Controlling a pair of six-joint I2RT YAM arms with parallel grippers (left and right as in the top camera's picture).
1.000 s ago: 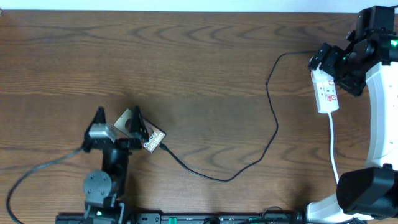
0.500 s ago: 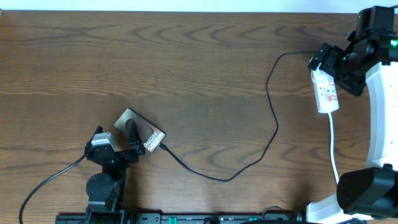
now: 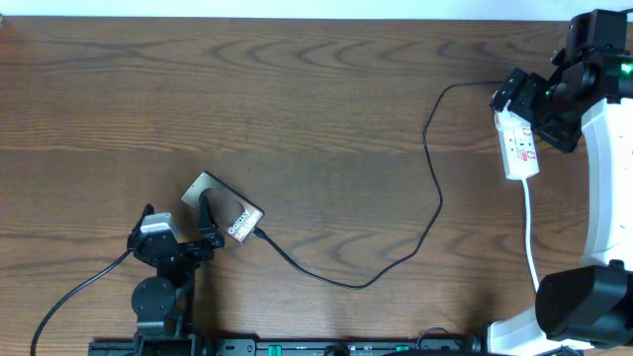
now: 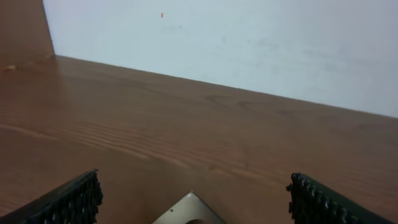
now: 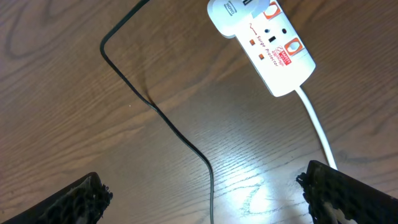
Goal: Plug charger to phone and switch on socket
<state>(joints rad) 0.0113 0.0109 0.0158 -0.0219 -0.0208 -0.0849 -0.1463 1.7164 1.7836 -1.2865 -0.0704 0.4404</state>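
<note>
The phone [image 3: 226, 212] lies flat at the front left; only its corner [image 4: 189, 213] shows in the left wrist view. The charger [image 3: 435, 203], a thin black cable, runs from the phone's right end in a long loop to the top of the socket [image 3: 519, 146]. Its plug tip [image 3: 257, 234] sits against the phone's edge. My left gripper [image 3: 178, 223] is open and empty, just in front of the phone [image 4: 194, 199]. My right gripper [image 3: 531, 107] is open and empty over the socket's top end. In the right wrist view the gripper [image 5: 208, 199] spans the cable [image 5: 155, 109], with the socket [image 5: 267, 40] ahead.
The socket's white cord [image 3: 529, 232] runs toward the front right, also in the right wrist view [image 5: 317, 127]. The right arm's white body [image 3: 598, 188] stands along the right edge. A white wall [image 4: 249, 37] rises behind the table's far edge.
My left gripper has drawn back toward the front edge, off the phone, and stays open. The phone, cable and right arm have not moved.
</note>
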